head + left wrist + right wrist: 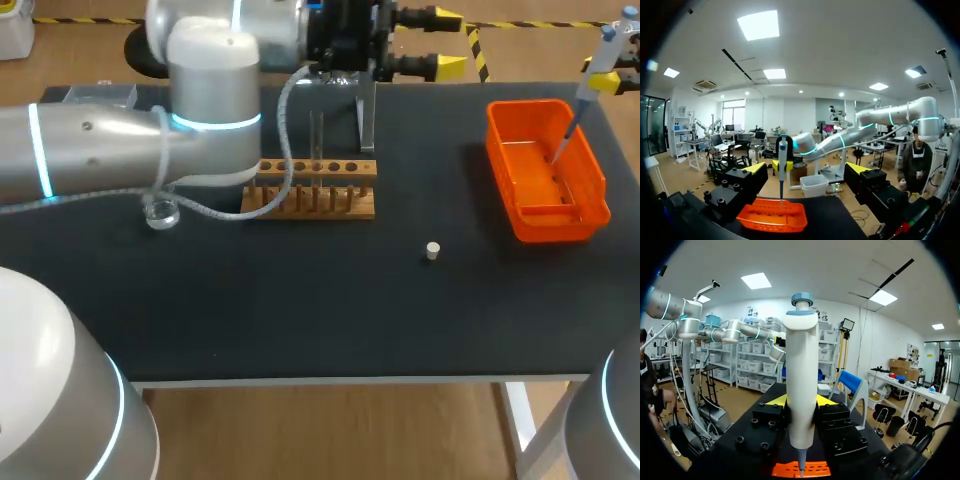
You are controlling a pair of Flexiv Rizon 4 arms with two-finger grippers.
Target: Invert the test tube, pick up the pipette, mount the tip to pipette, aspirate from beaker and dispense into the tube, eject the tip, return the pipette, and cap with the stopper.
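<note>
A white pipette point(801, 385) with a blue top stands upright between my right gripper's point(801, 407) fingers, which are shut on its body. In the head view the pipette point(588, 88) hangs at the far right with its lower end over the orange bin point(598, 180). My left gripper point(450, 43) is open and empty, held level above the table's far edge and pointing right. A clear test tube point(316, 140) stands upright in the wooden rack point(315, 190). The small white stopper point(432, 251) lies on the mat. A glass beaker point(160, 212) sits under my left arm.
A grey stand point(366, 110) rises behind the rack. My left arm's elbow hangs over the table's left half, partly hiding the beaker and the rack's left end. From the left wrist, the orange bin point(772, 216) lies ahead with the pipette point(782, 160) above it.
</note>
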